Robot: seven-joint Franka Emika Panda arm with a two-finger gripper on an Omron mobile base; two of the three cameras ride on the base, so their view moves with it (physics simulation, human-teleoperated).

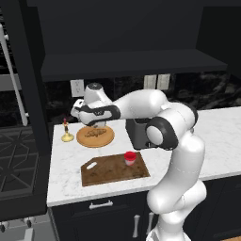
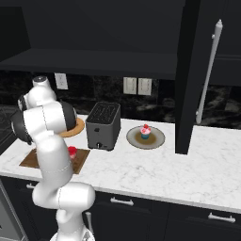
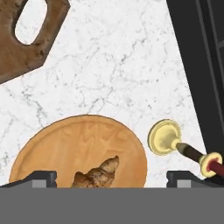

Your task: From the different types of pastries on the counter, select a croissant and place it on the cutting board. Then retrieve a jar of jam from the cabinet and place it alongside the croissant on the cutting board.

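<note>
The golden-brown croissant (image 1: pixel 95 133) lies on a round light-wood plate (image 1: pixel 107 139) at the back of the counter (image 1: pixel 216 136). My gripper (image 1: pixel 97 125) hangs open just above it, fingers pointing down. In the hand view the croissant (image 3: pixel 97 175) sits between my fingertips (image 3: pixel 42 177), which stand wide apart and do not touch it. The dark cutting board (image 1: pixel 108 172) lies near the counter's front edge, and the red-lidded jar of jam (image 1: pixel 130 157) stands on its right part. The pink-frosted cupcake (image 2: pixel 145 132) rests on a grey dish right of the toaster. The dark cabinet (image 1: pixel 117 28) hangs overhead.
A cream candle holder (image 1: pixel 67 133) stands just left of the round plate. A black toaster (image 2: pixel 103 124) sits to its right, behind my arm. The stove (image 1: pixel 14 155) borders the counter on the left. A tall dark panel (image 2: pixel 186 75) rises at the right.
</note>
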